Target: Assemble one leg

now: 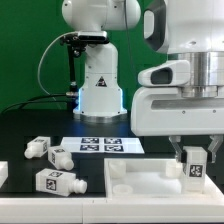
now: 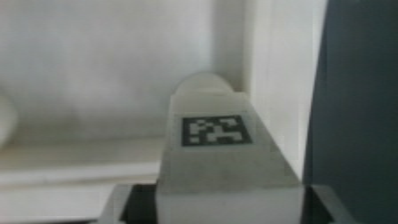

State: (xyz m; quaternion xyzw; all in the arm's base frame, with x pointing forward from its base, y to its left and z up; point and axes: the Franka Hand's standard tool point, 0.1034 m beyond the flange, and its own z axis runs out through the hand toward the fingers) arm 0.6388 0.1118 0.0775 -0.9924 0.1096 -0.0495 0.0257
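The Panda arm's gripper is clamped on the leg, which stands upright with its tag facing out at about 4 o'clock in the exterior view. It sits over a corner of the white panel, though whether the two touch cannot be told. Three more posts lie loose on the dark surface around 8 o'clock, and the marker board lies flat near the centre.
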